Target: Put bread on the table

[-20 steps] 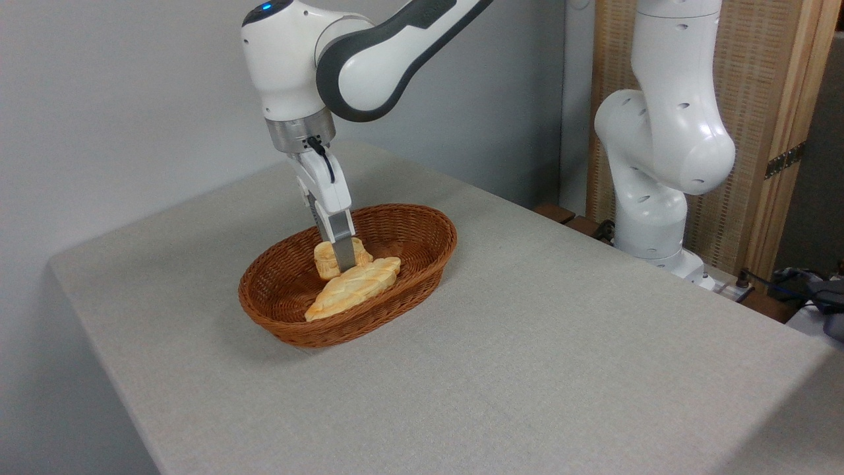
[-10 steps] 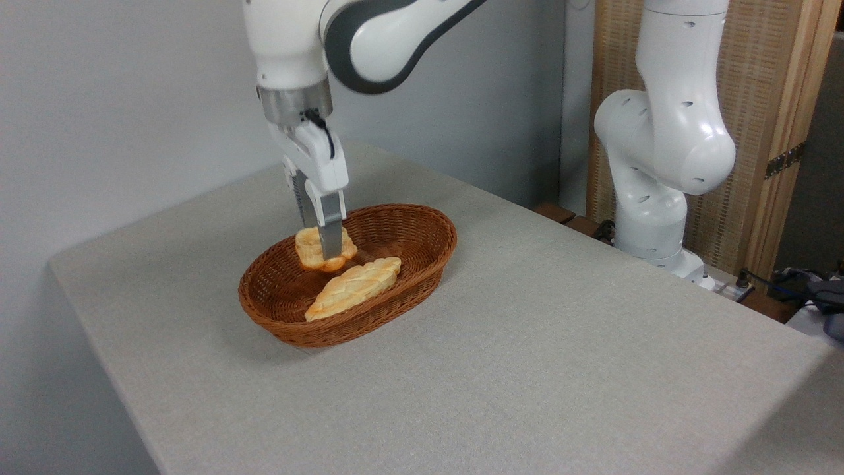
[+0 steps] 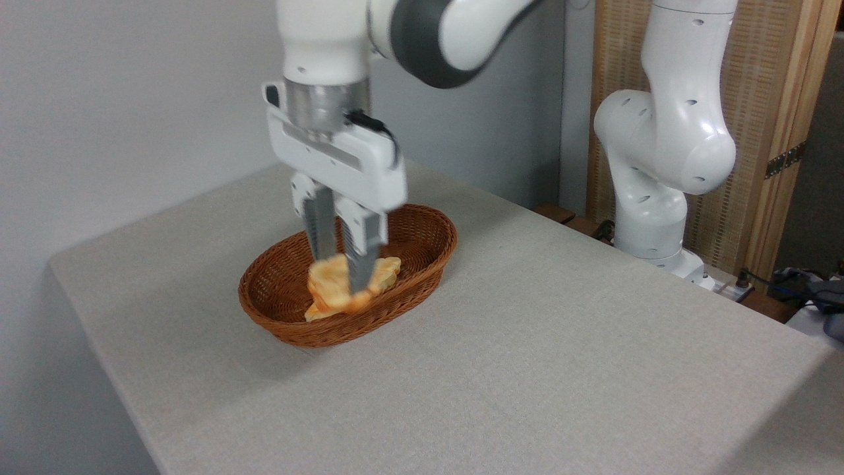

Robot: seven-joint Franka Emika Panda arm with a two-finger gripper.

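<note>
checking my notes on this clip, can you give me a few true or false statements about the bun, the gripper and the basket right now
1. The two-finger gripper is clamped on the small round pale-golden bun. True.
2. The bun rests on the light grey-beige cloth table. False: it hangs in the gripper, in front of the brown oval wicker basket.
3. The longer braided leaf-shaped loaf lies in the basket. True, though the bun and fingers hide most of it.
4. The basket is tipped on its side. False: it sits upright on the table.
5. A person's hand steadies the basket. False: no hand is in view.
</note>
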